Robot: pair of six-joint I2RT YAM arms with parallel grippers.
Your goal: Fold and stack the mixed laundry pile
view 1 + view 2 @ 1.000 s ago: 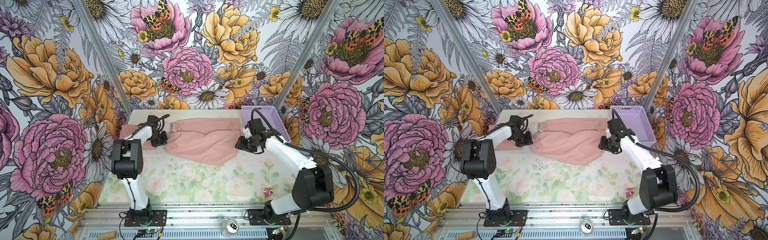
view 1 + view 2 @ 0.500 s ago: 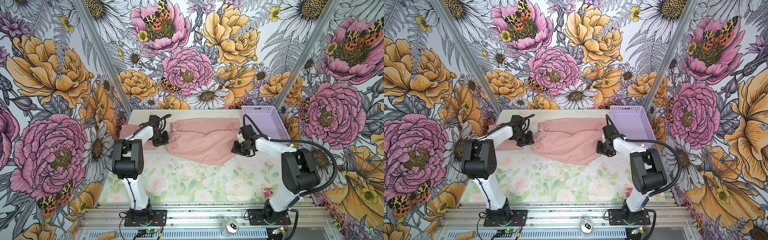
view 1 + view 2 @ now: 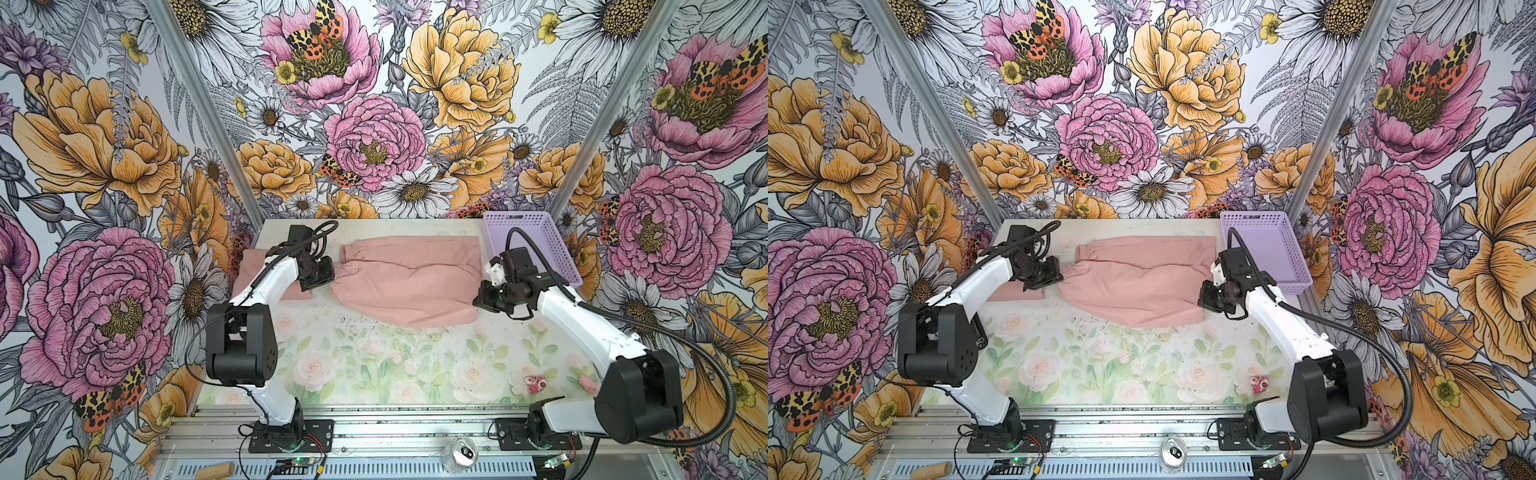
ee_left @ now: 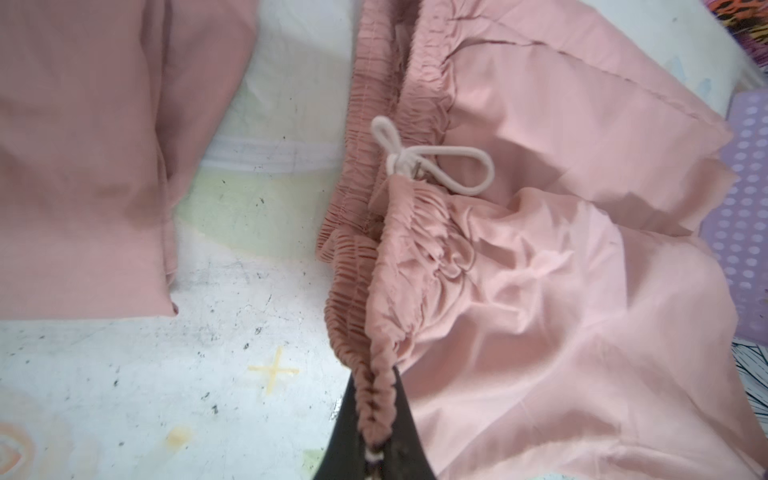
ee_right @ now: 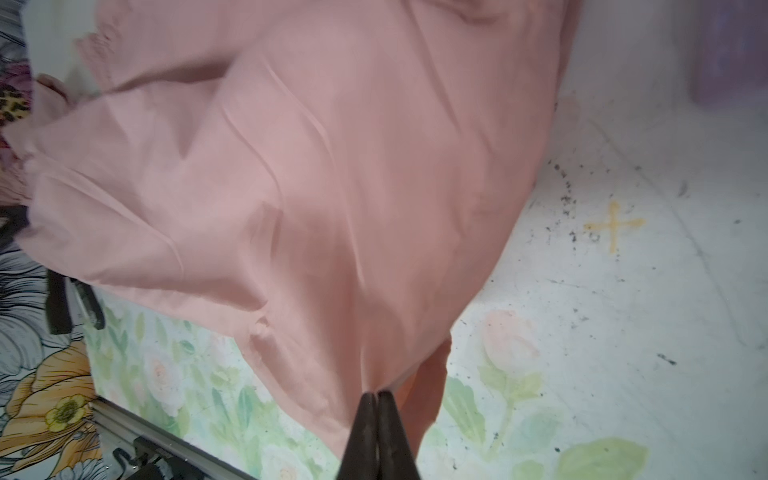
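Two pink garments [image 3: 409, 282] (a folded piece [image 4: 83, 158], drawstring shorts [image 4: 540, 270]), one lavender basket [image 3: 515, 215], one can [image 3: 459, 455]

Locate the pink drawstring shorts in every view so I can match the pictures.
Top view: pink shorts spread at the table's far middle.
Top view: same place.
Left wrist: gathered waistband with white drawstring, pinched in the left gripper.
Right wrist: smooth fabric, its edge pinched in the right gripper.
Shared landmark: lavender basket.
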